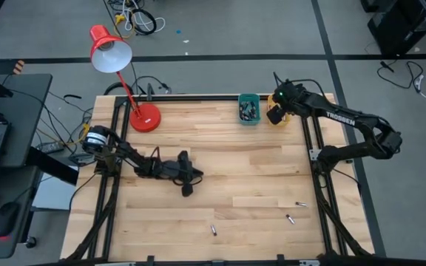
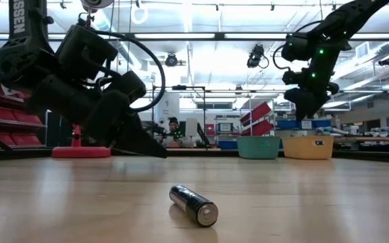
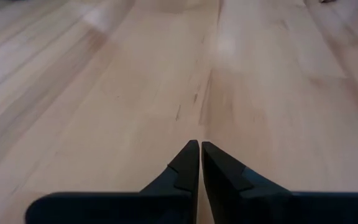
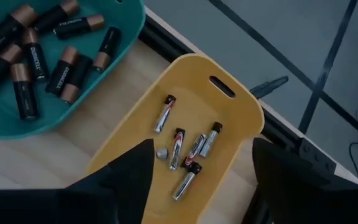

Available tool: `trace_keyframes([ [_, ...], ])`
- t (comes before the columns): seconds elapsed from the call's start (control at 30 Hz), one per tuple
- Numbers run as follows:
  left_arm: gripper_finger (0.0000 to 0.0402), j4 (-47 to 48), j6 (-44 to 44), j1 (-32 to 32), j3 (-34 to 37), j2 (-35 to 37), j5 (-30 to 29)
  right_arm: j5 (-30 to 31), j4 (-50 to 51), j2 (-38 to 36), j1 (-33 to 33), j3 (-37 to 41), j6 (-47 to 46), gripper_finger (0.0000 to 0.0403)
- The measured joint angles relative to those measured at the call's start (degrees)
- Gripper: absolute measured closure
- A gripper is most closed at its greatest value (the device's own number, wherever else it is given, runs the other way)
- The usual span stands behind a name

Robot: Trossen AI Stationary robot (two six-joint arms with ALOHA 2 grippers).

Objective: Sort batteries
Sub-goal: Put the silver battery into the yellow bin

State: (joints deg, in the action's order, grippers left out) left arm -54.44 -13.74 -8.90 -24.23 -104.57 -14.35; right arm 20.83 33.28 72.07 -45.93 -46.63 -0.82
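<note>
My right gripper (image 4: 202, 144) stands open above the yellow bin (image 4: 225, 74) at the table's far right, with nothing between its fingers. Several thin silvery batteries (image 4: 185, 149) lie in that bin. Beside it the teal bin (image 1: 248, 109) holds several dark, copper-ended batteries (image 4: 36, 59). Three loose batteries lie on the wood toward the near edge (image 1: 300, 204), (image 1: 290, 218), (image 1: 214, 230); the low view shows one of them up close (image 2: 193, 204). My left gripper (image 3: 199, 146) is shut and empty, low over the table's left middle (image 1: 187, 183).
A red desk lamp (image 1: 145, 117) stands at the far left of the table, its shade (image 1: 109, 50) hanging past the far edge. Black frame rails (image 1: 313, 148) run along both sides. Bare wood (image 1: 242, 170) lies between the two arms.
</note>
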Motion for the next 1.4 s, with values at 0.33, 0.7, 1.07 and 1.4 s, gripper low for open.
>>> trace_keyframes([
  [0.33,0.0307,-0.1,4.5,-5.4,-3.9,0.0,-1.7,-16.6,1.2,-0.1,3.7,-0.1,-1.1,0.0092],
  [0.7,0.0234,0.0,10.5,-11.3,-8.0,0.0,8.8,-37.8,-14.4,-0.1,32.4,6.7,-10.2,0.0094],
  [1.07,0.0233,5.2,13.4,-16.2,-12.7,-1.1,13.9,-20.1,-42.4,0.0,60.5,12.6,-22.0,0.0097],
  [1.4,0.0233,12.3,19.7,-18.2,-21.5,-8.8,14.8,-9.5,-54.7,0.0,73.3,17.1,-30.4,0.0098],
])
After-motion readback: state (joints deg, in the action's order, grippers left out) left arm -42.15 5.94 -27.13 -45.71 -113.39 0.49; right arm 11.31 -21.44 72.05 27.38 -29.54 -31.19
